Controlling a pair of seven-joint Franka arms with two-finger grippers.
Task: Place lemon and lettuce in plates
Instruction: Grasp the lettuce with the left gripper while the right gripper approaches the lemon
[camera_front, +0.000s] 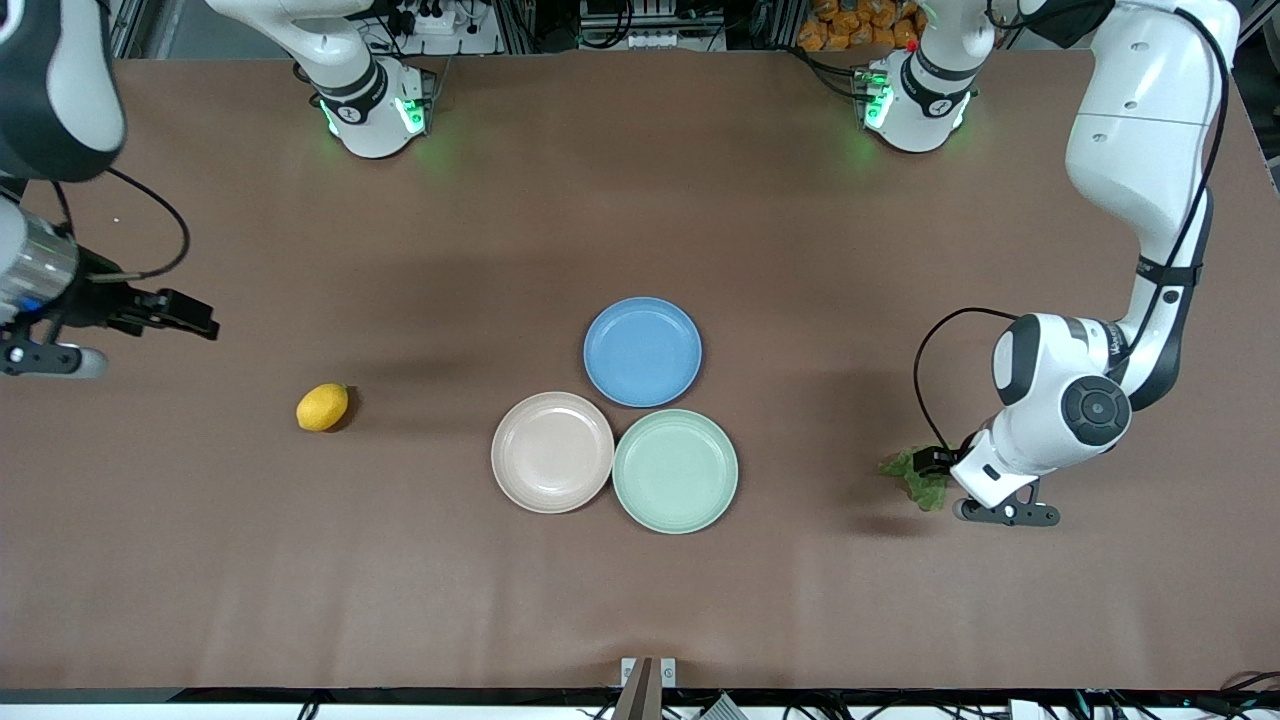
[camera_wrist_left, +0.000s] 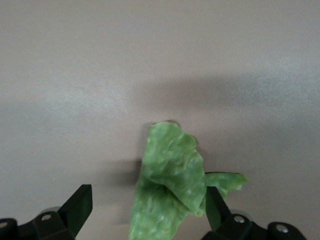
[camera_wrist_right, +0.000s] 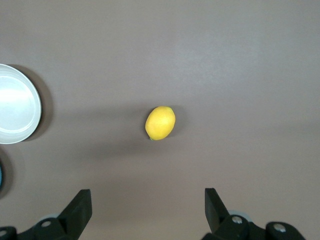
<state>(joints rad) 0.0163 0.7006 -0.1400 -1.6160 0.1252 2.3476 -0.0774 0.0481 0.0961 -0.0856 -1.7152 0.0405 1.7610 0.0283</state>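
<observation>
The lettuce (camera_front: 922, 489), a wrinkly green leaf, lies on the table toward the left arm's end. My left gripper (camera_front: 935, 462) is low over it and open. In the left wrist view the lettuce (camera_wrist_left: 170, 175) lies between the two spread fingers, close against one finger (camera_wrist_left: 214, 206). The lemon (camera_front: 322, 407) lies on the table toward the right arm's end. My right gripper (camera_front: 203, 320) is open and empty, up over the table at that end. In the right wrist view the lemon (camera_wrist_right: 160, 122) lies ahead of the open gripper (camera_wrist_right: 147, 210). The pink-beige plate (camera_front: 552, 452) and the mint green plate (camera_front: 675, 470) sit side by side mid-table, both empty.
An empty blue plate (camera_front: 642, 351) lies close to both plates, farther from the front camera. The pink-beige plate's rim (camera_wrist_right: 20, 110) shows at the right wrist view's edge. The arm bases (camera_front: 375, 110) stand along the table's edge.
</observation>
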